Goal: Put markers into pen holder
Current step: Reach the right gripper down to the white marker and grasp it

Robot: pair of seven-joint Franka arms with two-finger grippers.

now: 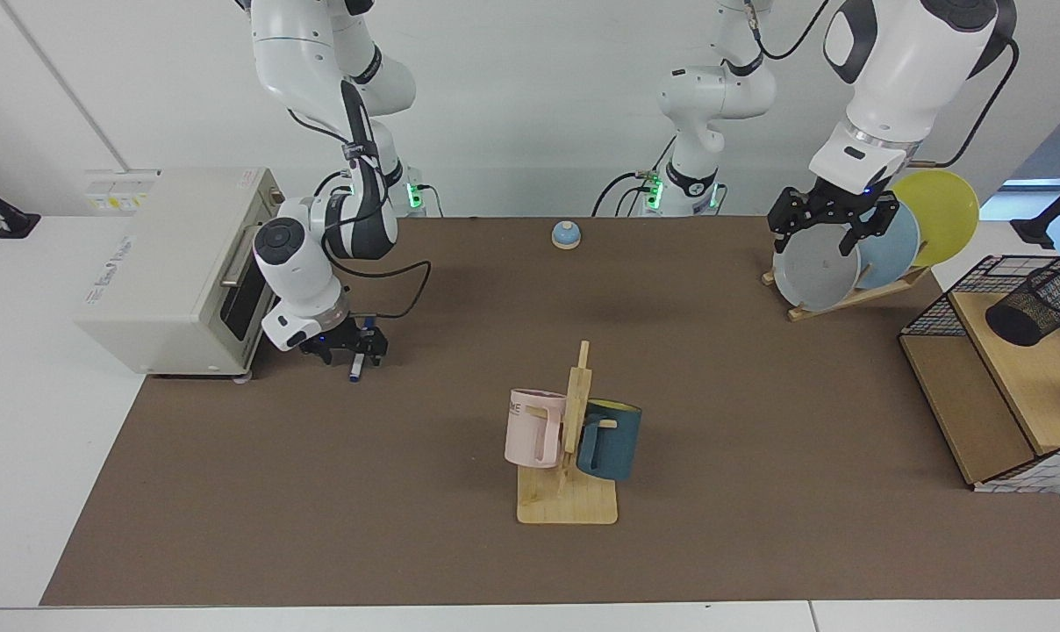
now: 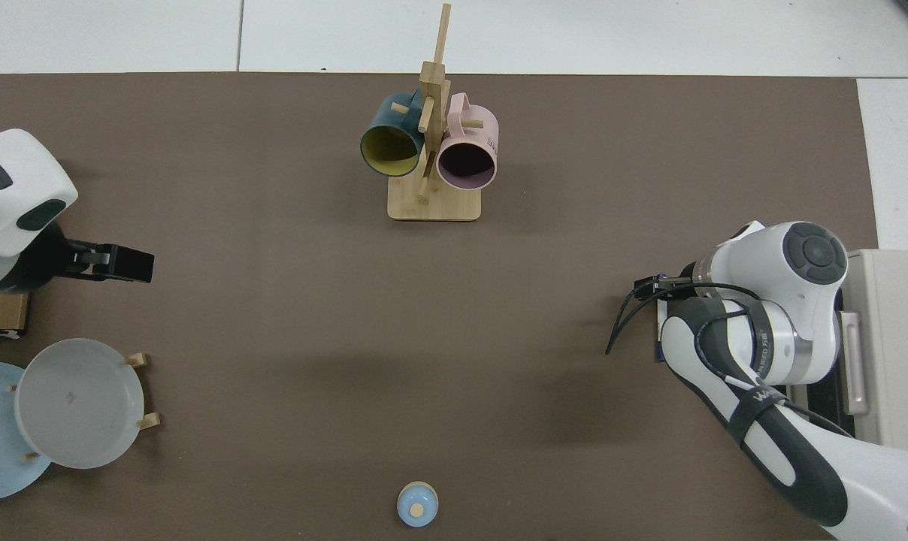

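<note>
Brown mat (image 1: 319, 491): marker (image 1: 354, 370) (seemingly gripped).

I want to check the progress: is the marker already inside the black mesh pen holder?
No, the marker lies on the brown mat under the right gripper, far from the pen holder.

2 mugs (image 1: 574, 434) on wooden rack; 3 plates (image 1: 872, 246); toaster oven (image 1: 175, 268), possibly; bell (image 1: 566, 234).

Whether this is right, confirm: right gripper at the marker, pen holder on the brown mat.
Wrong: the pen holder sits on the wire basket's wooden shelf, facing view. Right gripper is at the marker; left gripper waits over the plates.
</note>
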